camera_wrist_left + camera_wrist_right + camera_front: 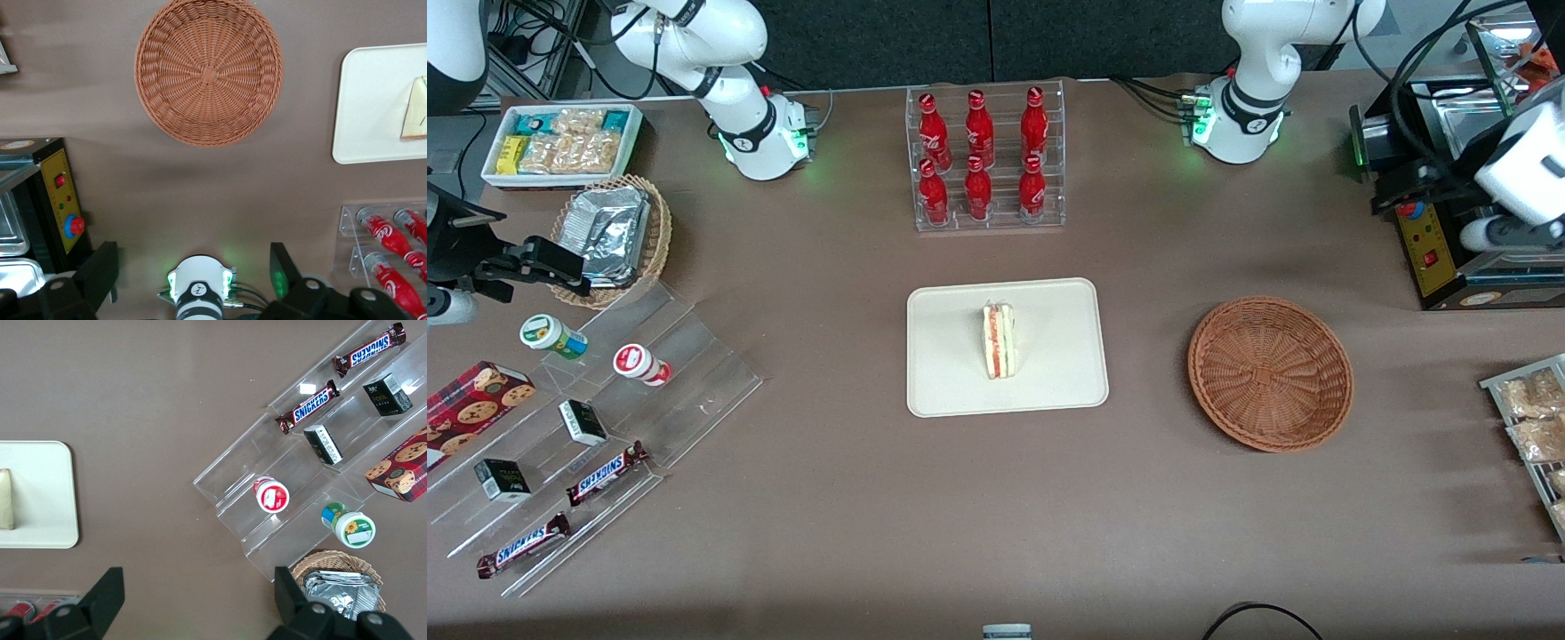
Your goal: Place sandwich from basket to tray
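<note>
The sandwich (1000, 340), a white-bread wedge with red and yellow filling, stands on the cream tray (943, 378) in the middle of the table. The reddish-brown wicker basket (1270, 373) sits empty beside the tray, toward the working arm's end. My left gripper (192, 273) is open and empty, raised high and well away from the basket (209, 70), tray (373, 100) and sandwich (415, 110). In the front view its wrist (1522, 169) hangs over the black machine. The right wrist view shows the tray (40, 493) and the sandwich's edge (5, 499).
A clear rack of red bottles (983, 160) stands farther from the front camera than the tray. A black machine with red buttons (1449, 240) and a rack of snack bags (1529, 418) are at the working arm's end. A clear stepped stand (605, 427), foil-pack basket (614, 236) and white bin (560, 142) are at the parked arm's end.
</note>
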